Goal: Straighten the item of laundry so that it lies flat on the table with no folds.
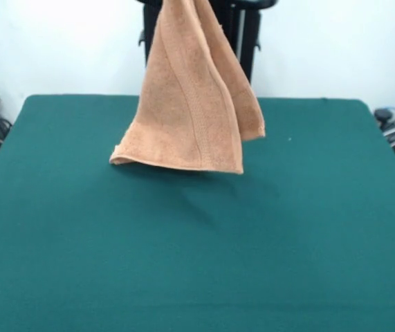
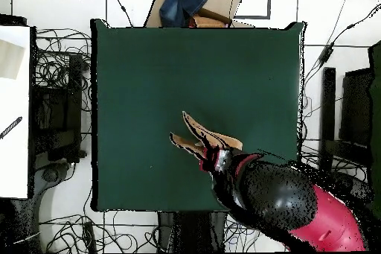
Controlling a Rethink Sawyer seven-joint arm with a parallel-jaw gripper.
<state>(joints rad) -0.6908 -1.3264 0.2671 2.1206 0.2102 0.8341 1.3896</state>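
Note:
The peach-orange towel (image 1: 190,104) hangs in the air over the far middle of the dark green table (image 1: 197,270). It is bunched at the top and fans out downward. Its hemmed lower edge, with the band stripe, hangs clear above the table and casts a shadow. In the front view the gripper is above the top edge. In the overhead view the gripper (image 2: 217,159) at the end of the red and black arm (image 2: 298,206) holds the towel (image 2: 198,135), which shows as narrow folds over the table (image 2: 149,72) near the robot's side.
The black pedestal (image 1: 242,31) stands behind the towel. A cardboard box with a blue cloth (image 2: 192,4) lies beyond the table's edge opposite the pedestal. A white surface (image 2: 15,117) and many cables (image 2: 59,65) lie beside the table.

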